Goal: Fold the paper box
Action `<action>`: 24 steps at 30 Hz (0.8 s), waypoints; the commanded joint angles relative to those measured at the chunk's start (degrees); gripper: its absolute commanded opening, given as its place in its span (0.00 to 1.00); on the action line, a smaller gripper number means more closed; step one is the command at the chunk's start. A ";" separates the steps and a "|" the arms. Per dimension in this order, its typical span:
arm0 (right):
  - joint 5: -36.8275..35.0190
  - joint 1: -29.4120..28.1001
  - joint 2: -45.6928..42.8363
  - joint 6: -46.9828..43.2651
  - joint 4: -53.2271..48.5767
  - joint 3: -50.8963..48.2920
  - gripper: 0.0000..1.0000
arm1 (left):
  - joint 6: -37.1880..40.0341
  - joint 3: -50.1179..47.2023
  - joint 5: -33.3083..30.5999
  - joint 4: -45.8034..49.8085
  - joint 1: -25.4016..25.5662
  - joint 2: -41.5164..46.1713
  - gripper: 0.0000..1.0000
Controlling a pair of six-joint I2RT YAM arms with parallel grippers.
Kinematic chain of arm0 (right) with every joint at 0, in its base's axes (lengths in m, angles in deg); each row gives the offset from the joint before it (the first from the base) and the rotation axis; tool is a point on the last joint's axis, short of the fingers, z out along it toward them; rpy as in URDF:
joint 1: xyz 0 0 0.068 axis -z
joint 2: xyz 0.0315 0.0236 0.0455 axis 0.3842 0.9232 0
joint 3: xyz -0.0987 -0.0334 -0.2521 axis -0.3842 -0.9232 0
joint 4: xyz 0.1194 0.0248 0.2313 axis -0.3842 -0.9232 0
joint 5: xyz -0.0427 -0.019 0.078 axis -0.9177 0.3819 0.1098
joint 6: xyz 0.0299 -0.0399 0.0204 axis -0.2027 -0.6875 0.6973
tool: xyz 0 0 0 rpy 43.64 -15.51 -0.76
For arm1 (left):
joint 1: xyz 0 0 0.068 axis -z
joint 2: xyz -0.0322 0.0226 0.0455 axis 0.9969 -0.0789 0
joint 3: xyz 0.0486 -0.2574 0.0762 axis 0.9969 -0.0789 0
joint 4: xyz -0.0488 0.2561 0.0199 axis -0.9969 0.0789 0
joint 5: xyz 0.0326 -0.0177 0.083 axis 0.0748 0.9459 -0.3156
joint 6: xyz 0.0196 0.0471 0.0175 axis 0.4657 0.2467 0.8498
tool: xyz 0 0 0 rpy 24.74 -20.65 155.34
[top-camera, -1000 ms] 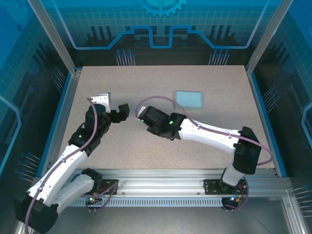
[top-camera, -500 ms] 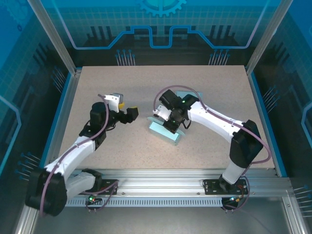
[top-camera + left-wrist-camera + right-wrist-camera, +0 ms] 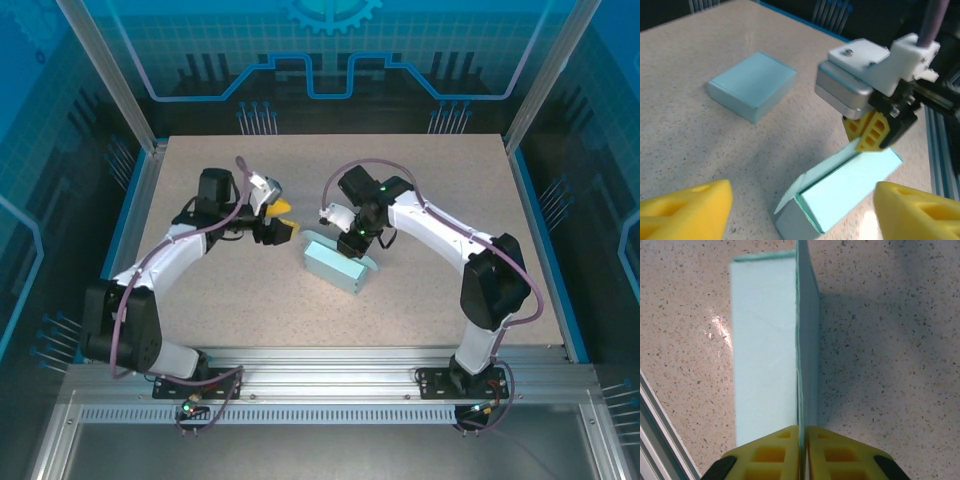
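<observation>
Top external: paper box (image 3: 333, 266), light blue, lies on the tabletop (image 3: 250, 300) about mid-table, slightly toward the near edge, long axis running diagonally. Right gripper (image 3: 352, 238) sits on the box's far long edge, with the arm arching in from the right. Left gripper (image 3: 280, 222) hovers just left of the box and apart from it, yellow tips pointing toward it.

Right wrist: right gripper (image 3: 802, 437) looks straight down the paper box (image 3: 765, 350). Jaws are pinched almost together on the thin top edge of an upright panel (image 3: 808, 340), with only the sheet between the yellow pads. The box's wide pale face lies left of that edge and a narrower face lies right of it. Speckled tabletop (image 3: 890, 365) shows on both sides.

Left wrist: left gripper (image 3: 800, 205) has its jaws spread wide, one yellow finger at each lower corner of the view, with nothing between them and nothing held. Ahead of them is the paper box (image 3: 850, 187), resting on the tabletop (image 3: 715, 140), its near-left end showing a raised open flap (image 3: 792, 190). Right gripper (image 3: 871, 137) comes down onto the box's far upper edge, yellow tips touching the paper. A second blue box (image 3: 752, 85), closed and lying flat, rests farther back on the tabletop, well apart from the one being handled.
</observation>
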State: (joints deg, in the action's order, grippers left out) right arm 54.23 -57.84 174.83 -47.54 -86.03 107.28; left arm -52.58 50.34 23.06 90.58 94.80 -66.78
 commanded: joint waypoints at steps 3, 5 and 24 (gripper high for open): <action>1.91 -0.65 0.50 0.12 -1.34 2.50 0.20 | 18.09 8.58 -0.80 25.57 1.54 -6.13 0.65; 1.60 -0.93 0.40 0.47 -1.30 2.53 0.23 | 20.19 10.42 -3.35 27.84 2.46 -7.69 0.64; -10.34 -0.01 -23.16 22.47 7.62 -10.45 0.99 | 21.38 15.43 -13.73 25.52 8.60 -12.96 0.44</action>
State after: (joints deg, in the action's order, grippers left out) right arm 48.74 -58.39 153.80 -32.39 -80.37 100.54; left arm -32.10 63.57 11.41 116.11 103.02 -79.24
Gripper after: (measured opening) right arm 0.988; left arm 0.445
